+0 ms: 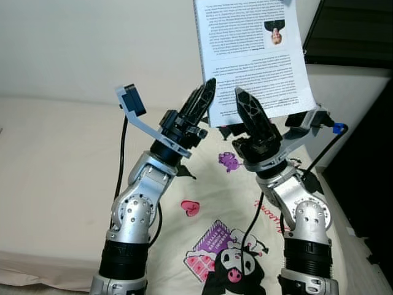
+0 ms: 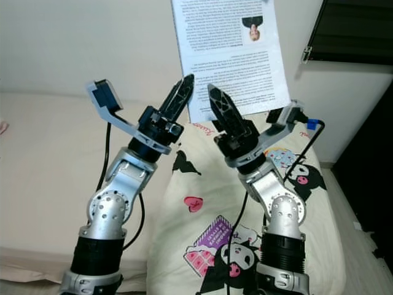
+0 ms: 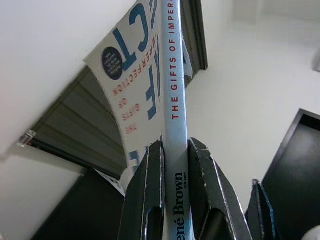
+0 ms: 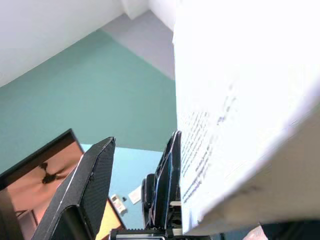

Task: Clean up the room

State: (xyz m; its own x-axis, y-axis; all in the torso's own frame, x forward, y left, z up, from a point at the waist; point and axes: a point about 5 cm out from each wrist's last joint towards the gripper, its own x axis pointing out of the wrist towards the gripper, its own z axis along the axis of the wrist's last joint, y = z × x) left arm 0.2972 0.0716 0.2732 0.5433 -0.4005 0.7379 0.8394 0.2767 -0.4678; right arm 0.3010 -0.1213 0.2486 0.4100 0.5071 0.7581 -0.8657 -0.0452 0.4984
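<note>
the left gripper [image 1: 206, 98] pinches only the book [image 1: 255, 55] at its spine, held high over the bed [image 1: 55, 184], while the right gripper [image 1: 249, 110] stands released beside it, so the book could tilt and slip out.

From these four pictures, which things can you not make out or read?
- Book: its top is cut off by the eye views' upper edge.
- Back-cover text: too small to read in the eye views.
- Author's first name on the spine: the picture's lower edge cuts off part of it, left wrist view.
- Right gripper: whether it touches the book is unclear.
</note>
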